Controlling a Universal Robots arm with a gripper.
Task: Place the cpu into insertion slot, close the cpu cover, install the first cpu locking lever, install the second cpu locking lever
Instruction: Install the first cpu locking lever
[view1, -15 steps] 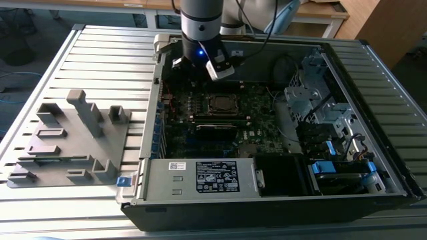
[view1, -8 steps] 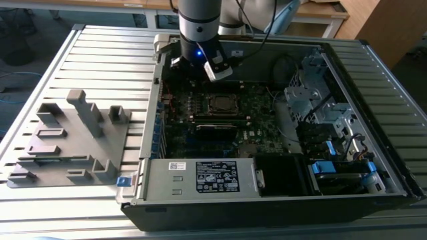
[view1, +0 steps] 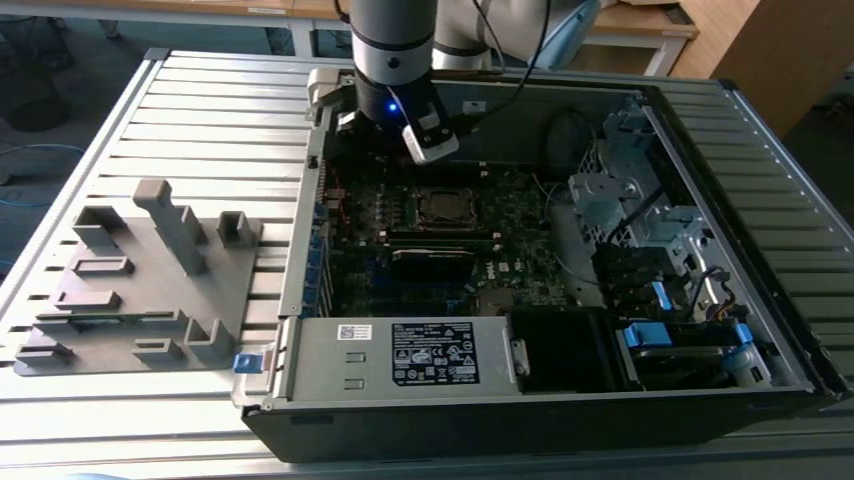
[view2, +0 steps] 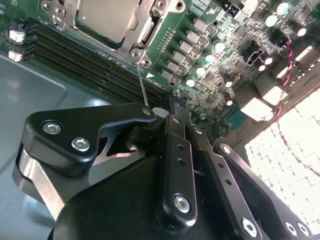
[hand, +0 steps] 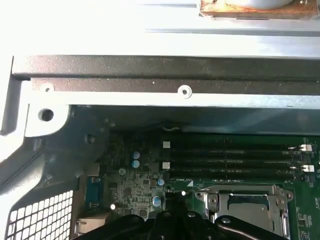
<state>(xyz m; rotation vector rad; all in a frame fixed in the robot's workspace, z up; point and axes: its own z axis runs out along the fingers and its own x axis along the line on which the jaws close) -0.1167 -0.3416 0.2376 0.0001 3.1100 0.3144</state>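
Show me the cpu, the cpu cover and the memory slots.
the cpu (view2: 106, 17): second wrist view, its flat silver-grey top.
the cpu cover (hand: 239, 190): first wrist view, the silvery frame bar bordering the cpu.
the memory slots (hand: 230, 160): first wrist view, middle of the long black rows.

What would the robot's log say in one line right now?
cpu: seated | cpu cover: down over cpu | gripper: shut, tip beside thin raised locking lever

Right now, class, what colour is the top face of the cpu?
Dull silver-grey. The cpu shows best in the second wrist view.
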